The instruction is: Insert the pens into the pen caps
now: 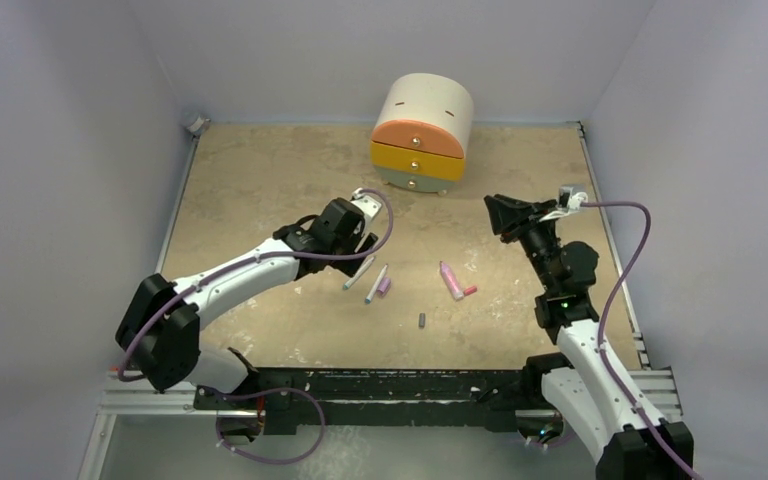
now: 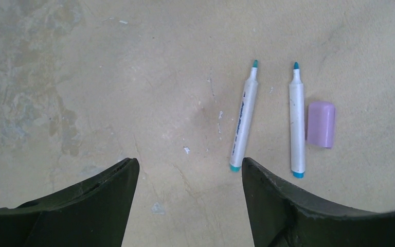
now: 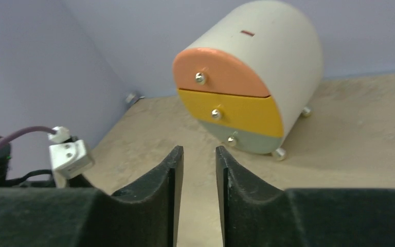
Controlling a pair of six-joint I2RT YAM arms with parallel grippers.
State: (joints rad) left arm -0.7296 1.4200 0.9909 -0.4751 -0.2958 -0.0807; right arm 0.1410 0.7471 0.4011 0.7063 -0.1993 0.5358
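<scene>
In the top view, the left gripper point(image 1: 362, 240) is hovering with its jaws wide apart and nothing between them, and two slim white plastic pens with teal tips point(image 1: 359, 272) point(image 1: 376, 284) are lying just at its 6 o'clock, their long axes running from 1 to 7 o'clock, with the stubby purple cap point(image 1: 384, 286) touching or nearly touching the second. The right gripper point(image 1: 500, 215) is hanging raised, well apart, with the thick pink pen point(image 1: 451, 281) at its 7 o'clock, so the left arm is the nearer to the white pens. In the left wrist view, the nearer white pen is lying at 1 o'clock from the open gap, running almost 12 to 6, its butt just beside one dark fingertip point(image 2: 267, 195); a small shift toward 3 o'clock looks needed. In the right wrist view, the right jaws are standing a narrow slit apart, gripping nothing, and pointing at the rounded cream drawer unit point(image 3: 247, 92).
</scene>
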